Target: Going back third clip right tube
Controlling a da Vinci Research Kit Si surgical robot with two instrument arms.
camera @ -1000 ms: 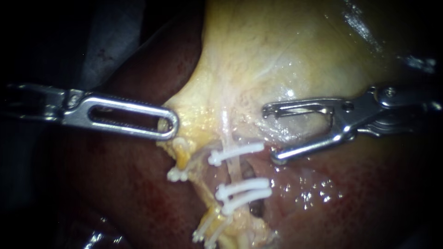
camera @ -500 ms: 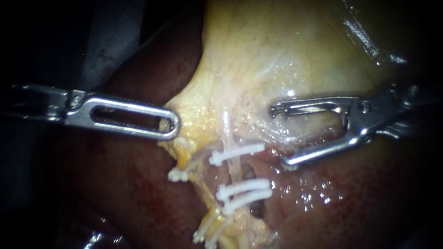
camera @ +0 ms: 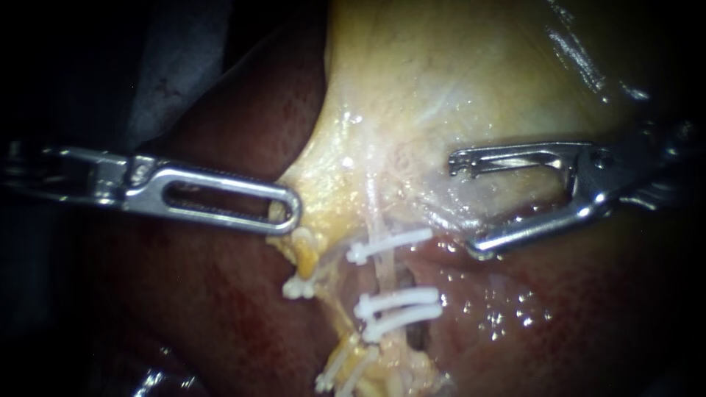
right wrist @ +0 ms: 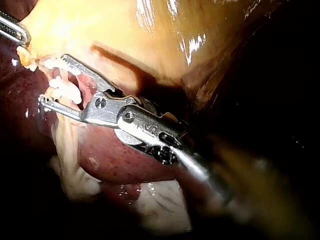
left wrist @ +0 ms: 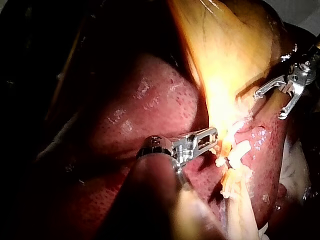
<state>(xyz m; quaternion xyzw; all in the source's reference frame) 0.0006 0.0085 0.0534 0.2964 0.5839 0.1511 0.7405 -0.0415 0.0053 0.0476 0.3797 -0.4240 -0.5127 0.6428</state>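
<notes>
In the endoscope view the right tube (camera: 384, 268) runs down from the yellow gallbladder (camera: 441, 73) and carries three white clips: one higher (camera: 390, 245) and two close together lower (camera: 398, 305). My right instrument (camera: 465, 207) stands just right of the top clip, jaws wide open and empty; the right wrist view shows the right instrument (right wrist: 53, 79) gaping beside the clips (right wrist: 62, 89). My left instrument (camera: 288, 215) has its slotted jaws shut on the gallbladder's lower edge; the left wrist view shows the left instrument (left wrist: 210, 136) the same way.
Dark red liver (camera: 220, 316) lies below and to both sides. A left tube (camera: 305, 254) hangs under the left instrument's tip with white clips (camera: 298, 288) on it. More clips (camera: 340, 373) sit lower down. Wet tissue glistens under the right instrument.
My right instrument has drawn back to the right, away from the clips, with its jaws still open. The left instrument and the tissue it holds have shifted slightly right.
</notes>
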